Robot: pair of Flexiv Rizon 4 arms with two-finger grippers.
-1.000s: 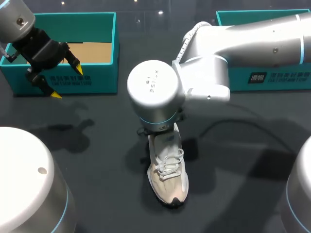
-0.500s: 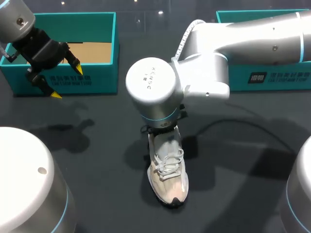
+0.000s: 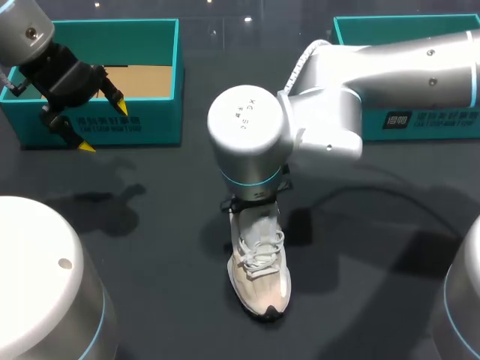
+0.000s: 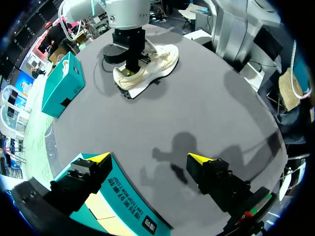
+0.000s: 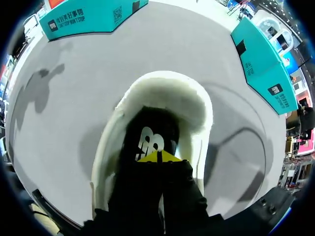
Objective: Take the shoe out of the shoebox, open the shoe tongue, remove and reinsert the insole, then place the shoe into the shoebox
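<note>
A white laced shoe (image 3: 259, 262) stands on the dark table, toe toward the near edge. My right arm's wrist (image 3: 251, 146) hangs over its heel and hides the gripper in the head view. In the right wrist view my right gripper (image 5: 158, 156) is shut, its yellow tips together inside the shoe (image 5: 167, 88), down against the black insole (image 5: 147, 128). Whether it pinches the insole I cannot tell. My left gripper (image 3: 103, 127) is open and holds nothing, in front of the teal shoebox (image 3: 154, 120) at the far left. From the left wrist, that gripper (image 4: 148, 158) looks across at the shoe (image 4: 152, 66).
A second teal box (image 3: 420, 120) stands at the far right, partly behind my right arm. The shadow of my right arm's cable (image 3: 360, 191) lies on the table right of the shoe. Bare table lies between the left shoebox and the shoe.
My right arm's wrist has turned and shifted slightly to the right above the shoe's heel. The shoe and my left arm have stayed put.
</note>
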